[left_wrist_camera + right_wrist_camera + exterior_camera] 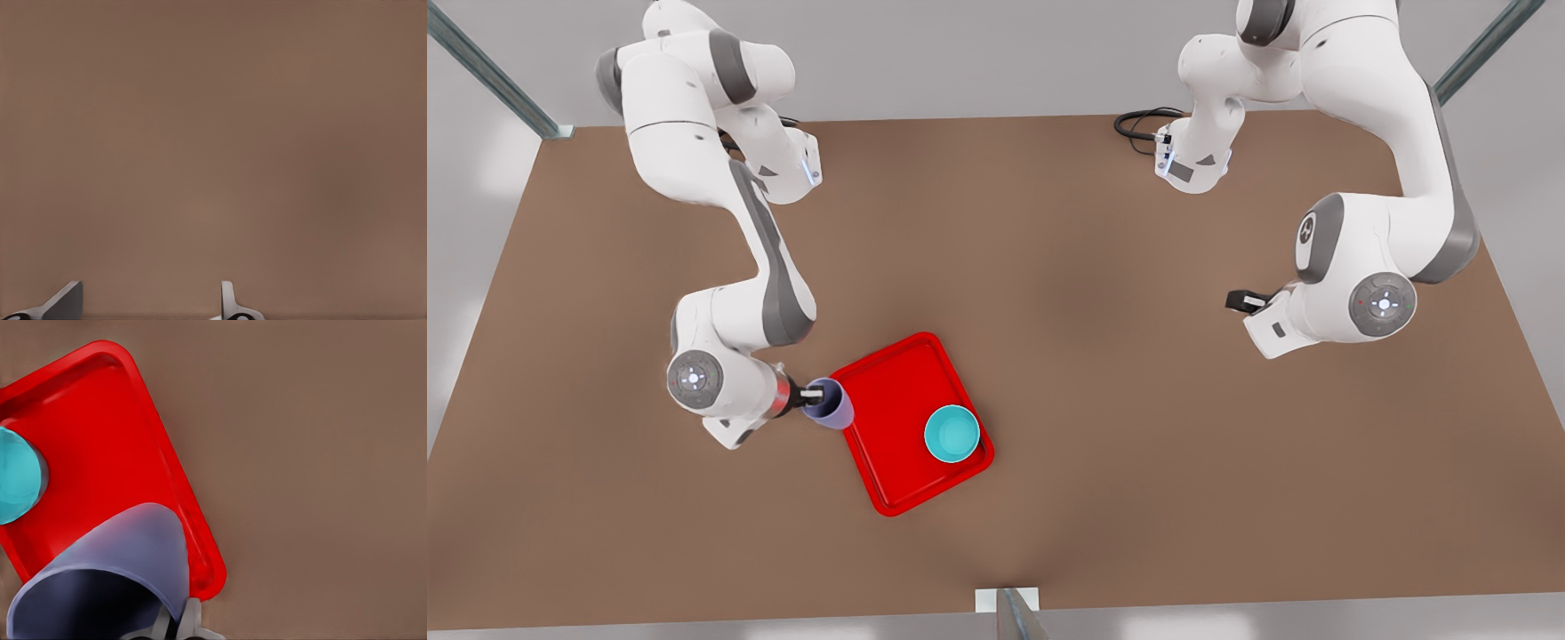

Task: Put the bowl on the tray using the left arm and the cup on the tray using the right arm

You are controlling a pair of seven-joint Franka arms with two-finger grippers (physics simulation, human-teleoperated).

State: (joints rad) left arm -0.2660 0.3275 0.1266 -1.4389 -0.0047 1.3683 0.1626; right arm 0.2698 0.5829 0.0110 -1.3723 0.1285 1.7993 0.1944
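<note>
A brown surface (1049,267) seen from above, with two white robot arms. A red tray (889,418) lies near the surface's front edge, turned at a slant. The teal bowl (951,434) already sits inside the tray, in the corner toward the front view's right, so the bowl's part of the task looks done.

The right gripper (815,392), on the arm at the front view's left, is closed on the rim of the lavender cup (829,404), one finger inside and one outside. The cup hangs above the tray's edge on the front view's left, partly over the tray and partly over the surface. In the right wrist view the cup (113,580) overlaps the tray's rim (200,540).

The left gripper (1240,300) waits well apart, over the surface toward the front view's right, its fingers (230,303) spread and empty.

The step in hand is carrying the cup. Next it likely needs moving further over the tray, clear of the bowl, then lowering and releasing.
</note>
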